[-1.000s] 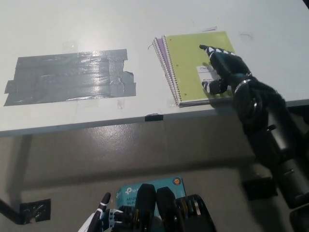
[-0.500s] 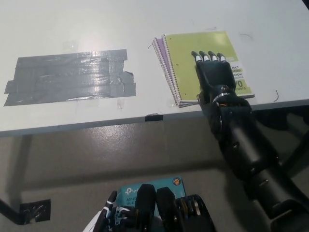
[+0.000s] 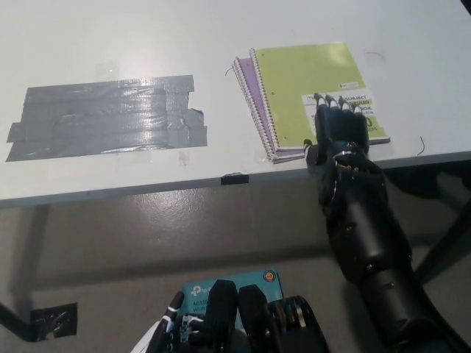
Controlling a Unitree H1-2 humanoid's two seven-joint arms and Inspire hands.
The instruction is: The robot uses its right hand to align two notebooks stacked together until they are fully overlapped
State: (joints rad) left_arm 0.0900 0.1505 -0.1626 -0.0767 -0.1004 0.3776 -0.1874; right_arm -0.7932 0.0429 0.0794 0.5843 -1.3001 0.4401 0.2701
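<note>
Now right hand (image 3: 339, 125) moves open, fingers side by side, above green notebook's (image 3: 309, 81) near edge; purple notebook (image 3: 249, 84) peeks out beneath, leftward.

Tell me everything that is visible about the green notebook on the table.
The green notebook is a spiral-bound book with a plain lime-green cover and a white printed label near its lower right corner. Its wire spiral runs along the left edge. It lies flat and closed, slightly turned, near the front edge of the white table, on top of a purple notebook whose strip shows at the left. The black right hand is just above its label area.
</note>
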